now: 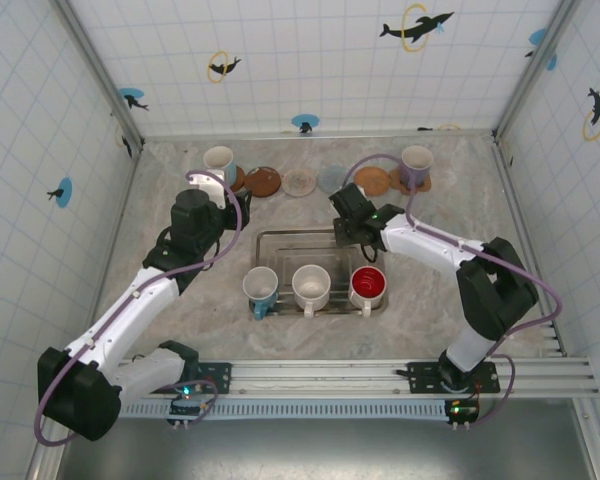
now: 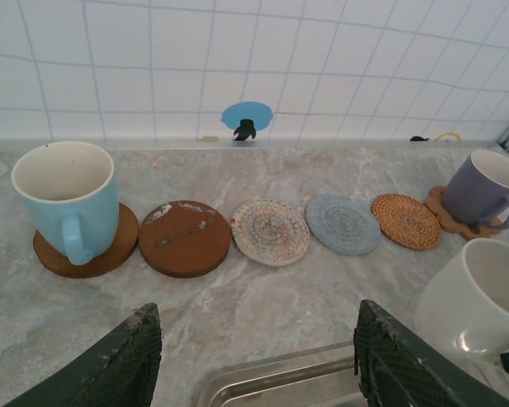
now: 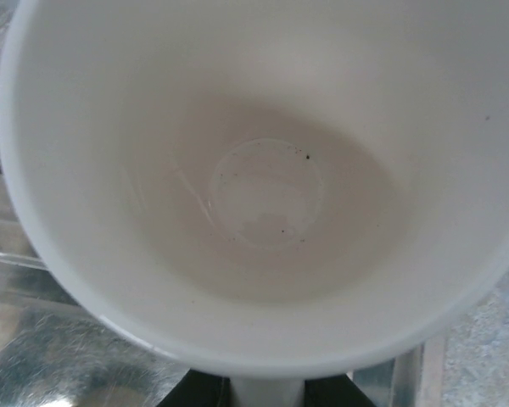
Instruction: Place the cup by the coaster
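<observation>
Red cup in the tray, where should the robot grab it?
Probably the rim of the red cup, from straight above, one finger inside and one outside. It stands upright in the tray with its mouth open upward. The middle cup sits close on its left, so the right side of the rim has more room.

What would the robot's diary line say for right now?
right gripper: shut on white cup | left gripper: open, empty | tray: three cups inside | bare coasters: four
</observation>
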`<move>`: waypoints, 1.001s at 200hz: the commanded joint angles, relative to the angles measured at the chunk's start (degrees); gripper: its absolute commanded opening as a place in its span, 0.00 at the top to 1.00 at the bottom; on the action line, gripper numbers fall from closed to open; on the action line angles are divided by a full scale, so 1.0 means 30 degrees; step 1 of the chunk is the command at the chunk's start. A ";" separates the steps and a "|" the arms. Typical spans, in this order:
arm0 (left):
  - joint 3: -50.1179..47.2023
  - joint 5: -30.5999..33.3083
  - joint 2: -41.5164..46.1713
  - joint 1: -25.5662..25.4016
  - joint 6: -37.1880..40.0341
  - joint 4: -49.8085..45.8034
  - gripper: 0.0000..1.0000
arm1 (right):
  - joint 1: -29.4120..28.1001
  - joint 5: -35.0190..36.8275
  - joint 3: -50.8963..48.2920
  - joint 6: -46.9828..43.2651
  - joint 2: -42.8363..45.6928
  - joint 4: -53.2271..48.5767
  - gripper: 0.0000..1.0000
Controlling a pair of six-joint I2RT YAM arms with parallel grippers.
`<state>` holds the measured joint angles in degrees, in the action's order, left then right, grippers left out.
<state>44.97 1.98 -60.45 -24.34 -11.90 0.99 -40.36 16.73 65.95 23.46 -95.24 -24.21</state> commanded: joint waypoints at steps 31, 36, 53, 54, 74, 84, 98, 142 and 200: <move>0.0274 0.0088 -0.0242 -0.0062 0.0357 0.0489 0.40 | 0.1326 0.0136 0.2147 -0.1080 0.1002 0.0254 1.00; 0.0230 0.0088 -0.0257 -0.0074 0.0347 0.0489 0.40 | 0.1442 0.0104 0.2269 -0.1185 0.0959 0.0247 1.00; 0.0313 0.0081 -0.0321 -0.0062 0.0335 0.0489 0.40 | 0.1883 -0.0033 0.2824 -0.1523 0.0789 0.0124 1.00; 0.0308 0.0077 -0.0325 -0.0061 0.0334 0.0489 0.40 | 0.1911 -0.0051 0.2842 -0.1537 0.0770 0.0112 1.00; 0.0332 0.0037 -0.0382 -0.0076 0.0334 0.0490 0.40 | 0.2549 -0.0592 0.3366 -0.1697 0.0499 0.0040 1.00; 0.0362 0.0016 -0.0389 -0.0062 0.0306 0.0518 0.40 | 0.2845 -0.0961 0.3572 -0.1669 0.0333 0.0022 1.00; 0.0390 -0.0078 -0.0471 -0.0061 0.0305 0.0518 0.40 | 0.3180 -0.1122 0.3874 -0.1637 0.0116 0.0035 1.00; 0.0468 -0.0191 -0.0554 -0.0068 0.0283 0.0514 0.39 | 0.3842 -0.1011 0.5146 -0.2033 -0.0977 -0.0076 1.00; 0.0673 -0.0200 -0.0880 -0.0081 0.0158 0.0507 0.40 | 0.4604 -0.1149 0.7889 -0.3044 -0.3459 -0.1073 1.00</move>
<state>45.04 1.93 -62.54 -24.34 -11.94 1.02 -27.51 13.19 84.12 16.32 -103.59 -27.55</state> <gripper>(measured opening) 0.601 0.163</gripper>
